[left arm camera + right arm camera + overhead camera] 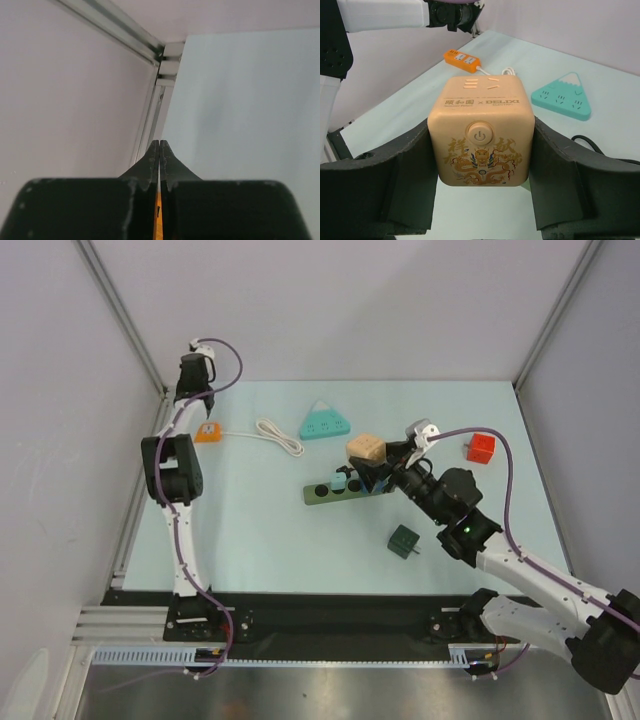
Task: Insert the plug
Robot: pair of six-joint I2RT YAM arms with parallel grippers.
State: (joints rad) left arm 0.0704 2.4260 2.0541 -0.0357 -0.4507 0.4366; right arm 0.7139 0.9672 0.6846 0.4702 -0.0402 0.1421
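- Hovering well left of the flat dark-green power strip [322, 494], the left gripper [206, 400] has its fingers pressed together above a small orange socket block [208, 432].
- The right gripper [480, 172] clamps the tan plastic cube plug [480, 125], raised near that strip's right end; insertion is not yet done.

Table [250, 540] bears green strip [310, 496], orange strip [208, 433], teal socket [325, 422], red cube [480, 448].

Left end effector [159, 146] closed, pale table [250, 100], corner rail [168, 65]

Orange socket strip [158, 220], all but a sliver behind the left gripper [159, 145]
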